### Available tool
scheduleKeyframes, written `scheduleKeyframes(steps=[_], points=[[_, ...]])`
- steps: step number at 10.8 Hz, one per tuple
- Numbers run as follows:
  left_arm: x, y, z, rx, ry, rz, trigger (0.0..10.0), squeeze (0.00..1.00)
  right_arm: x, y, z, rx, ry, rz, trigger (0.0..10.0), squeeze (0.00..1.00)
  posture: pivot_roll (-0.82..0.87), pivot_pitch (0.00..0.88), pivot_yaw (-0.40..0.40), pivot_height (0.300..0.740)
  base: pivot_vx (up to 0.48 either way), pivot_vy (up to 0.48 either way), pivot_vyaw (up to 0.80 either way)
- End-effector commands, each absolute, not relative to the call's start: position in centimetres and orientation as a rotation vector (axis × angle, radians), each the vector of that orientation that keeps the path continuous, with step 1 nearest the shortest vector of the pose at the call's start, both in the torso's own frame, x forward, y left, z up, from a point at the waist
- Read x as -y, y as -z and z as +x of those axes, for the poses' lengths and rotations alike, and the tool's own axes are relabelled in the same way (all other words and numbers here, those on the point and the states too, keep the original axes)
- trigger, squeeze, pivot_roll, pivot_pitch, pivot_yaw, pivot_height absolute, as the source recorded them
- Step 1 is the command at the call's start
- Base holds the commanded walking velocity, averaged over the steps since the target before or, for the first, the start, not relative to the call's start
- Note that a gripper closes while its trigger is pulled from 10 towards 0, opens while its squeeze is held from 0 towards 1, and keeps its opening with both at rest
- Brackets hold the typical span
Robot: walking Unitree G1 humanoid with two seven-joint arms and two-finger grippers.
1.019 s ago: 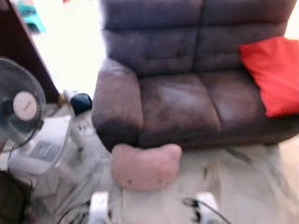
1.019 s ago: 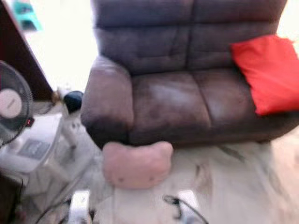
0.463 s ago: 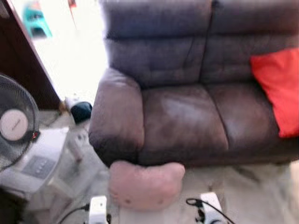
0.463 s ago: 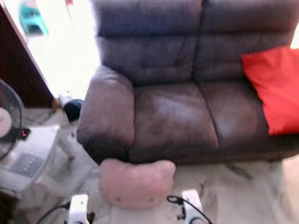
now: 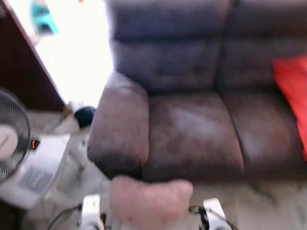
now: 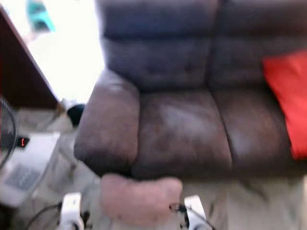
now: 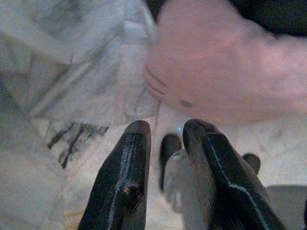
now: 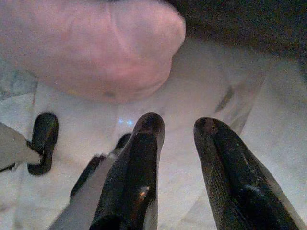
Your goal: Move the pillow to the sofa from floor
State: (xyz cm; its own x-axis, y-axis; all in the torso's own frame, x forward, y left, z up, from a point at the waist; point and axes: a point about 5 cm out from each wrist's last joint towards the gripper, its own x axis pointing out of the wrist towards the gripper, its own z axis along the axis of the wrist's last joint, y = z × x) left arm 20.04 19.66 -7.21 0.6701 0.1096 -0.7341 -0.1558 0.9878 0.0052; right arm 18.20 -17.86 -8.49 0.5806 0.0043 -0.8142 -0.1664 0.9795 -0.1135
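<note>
Pillow (image 5: 151, 201) sits on the floor (image 5: 268, 211), pink, right up against the front of the sofa (image 5: 192, 129), between the two arms. Left gripper (image 7: 165, 132) and right gripper (image 8: 177, 124) both hover just short of it, fingers a bit apart, nothing between them, not touching it. Head views add a red cushion (image 6: 288, 103) on the seat and a fan (image 5: 12, 143) off to the left; wrist views catch the pillow's stitched face marks.

- My left gripper (image 7: 165, 132) and right gripper (image 8: 177, 125) have glossy black plastic fingers.
- The pillow (image 5: 151, 201) looks soft, matt pink cloth.
- The sofa (image 5: 192, 124) is brown suede-like fabric.
- The floor (image 7: 72, 62) is polished veined marble.
</note>
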Motion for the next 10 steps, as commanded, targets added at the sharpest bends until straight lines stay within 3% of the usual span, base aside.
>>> scheduleKeyframes(steps=[1,10], points=[[-20.89,7.46,19.19,-0.844,-0.183,-0.054,10.0,0.00,16.82,8.54,18.29,-0.943,-0.102,-0.156,10.0,0.00,0.11,0.124,-0.009,0.726,0.000,0.000,0.00],[-20.49,7.35,19.63,-0.846,-0.173,-0.046,10.0,0.00,16.59,8.48,18.45,-0.937,-0.104,-0.162,10.0,0.00,0.12,0.150,-0.009,0.726,0.000,0.000,0.00]])
